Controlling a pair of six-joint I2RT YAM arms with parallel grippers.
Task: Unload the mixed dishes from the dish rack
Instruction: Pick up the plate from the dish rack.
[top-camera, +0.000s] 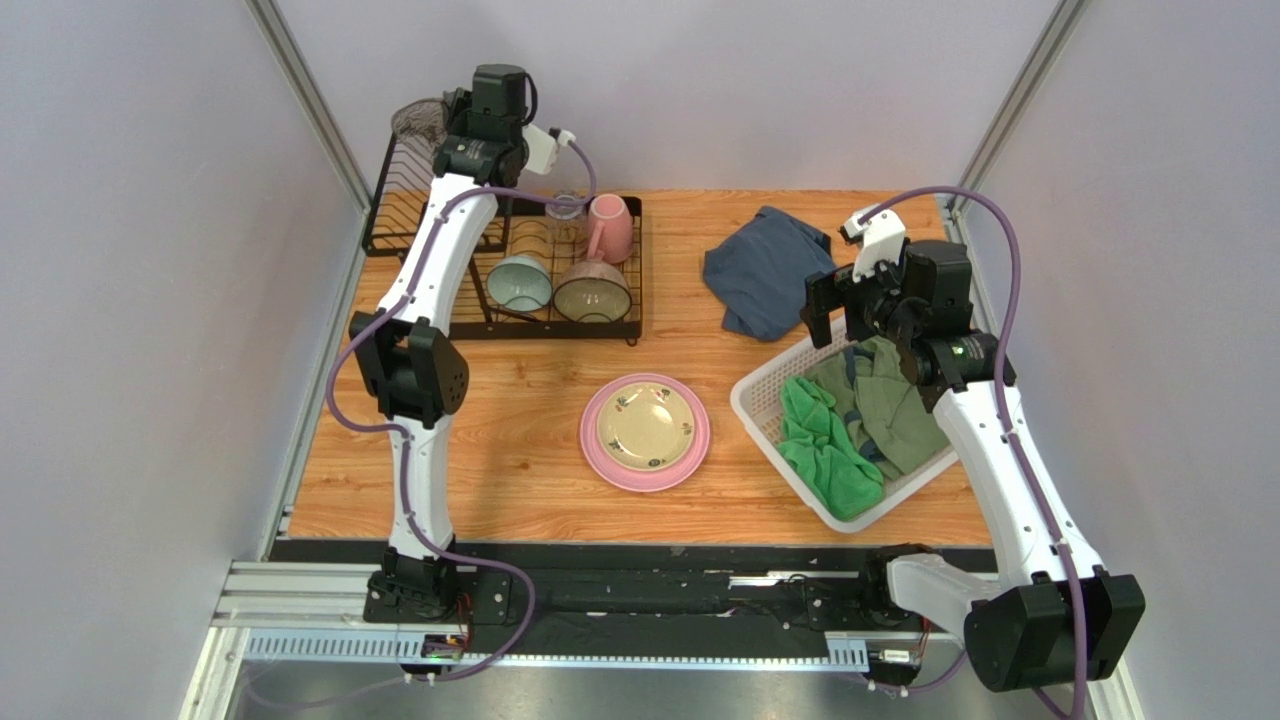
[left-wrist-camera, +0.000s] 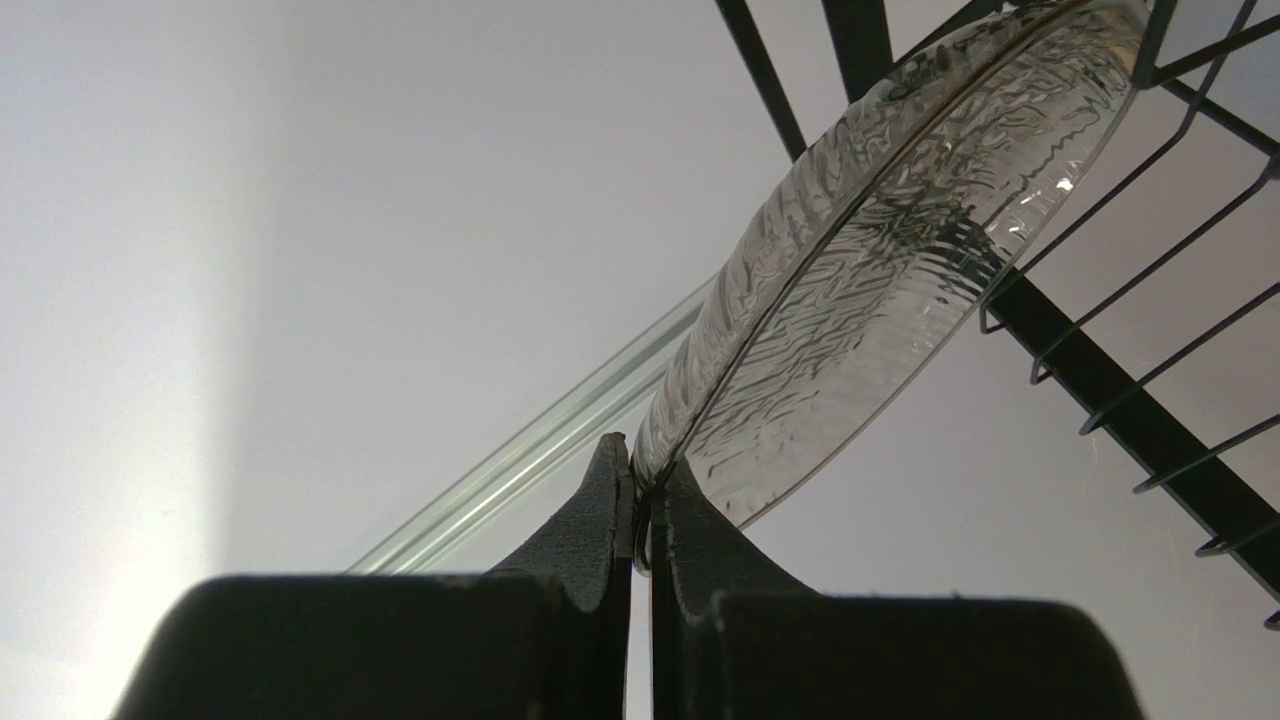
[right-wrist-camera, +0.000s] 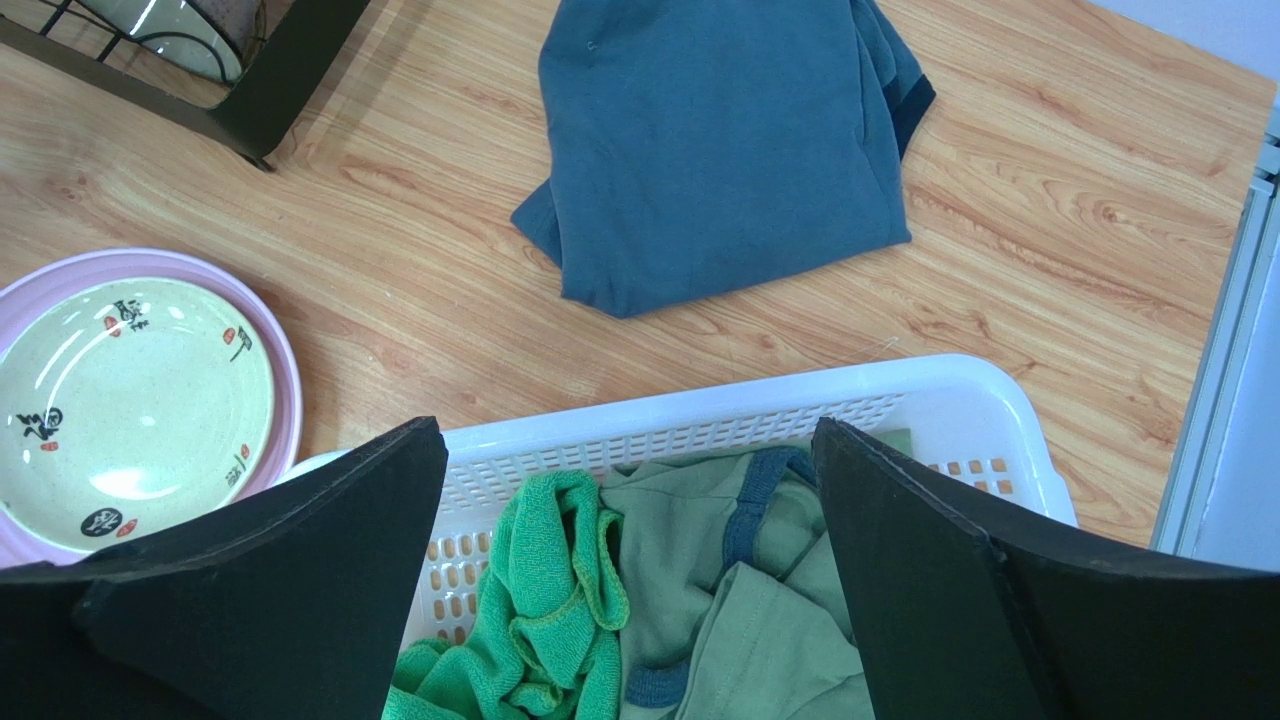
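Note:
My left gripper (left-wrist-camera: 646, 495) is shut on the rim of a clear, ripple-textured glass dish (left-wrist-camera: 887, 240) at the back left of the black wire dish rack (top-camera: 394, 225); from above this gripper (top-camera: 446, 132) is at the dish (top-camera: 419, 116). In the rack's low bottom tray sit a pale teal bowl (top-camera: 519, 282), a tan bowl (top-camera: 592, 293), a pink mug (top-camera: 609, 228) and a clear tumbler (top-camera: 564, 210). A cream plate (top-camera: 649, 425) lies on a pink plate (top-camera: 597, 455) on the table. My right gripper (right-wrist-camera: 624, 510) hangs open over the white basket.
A white lattice basket (top-camera: 762, 405) at the right holds green clothes (top-camera: 824, 435). A folded blue garment (top-camera: 766, 267) lies behind it. Rack wires (left-wrist-camera: 1142, 285) run close beside the glass dish. Walls close in the table on the left and right.

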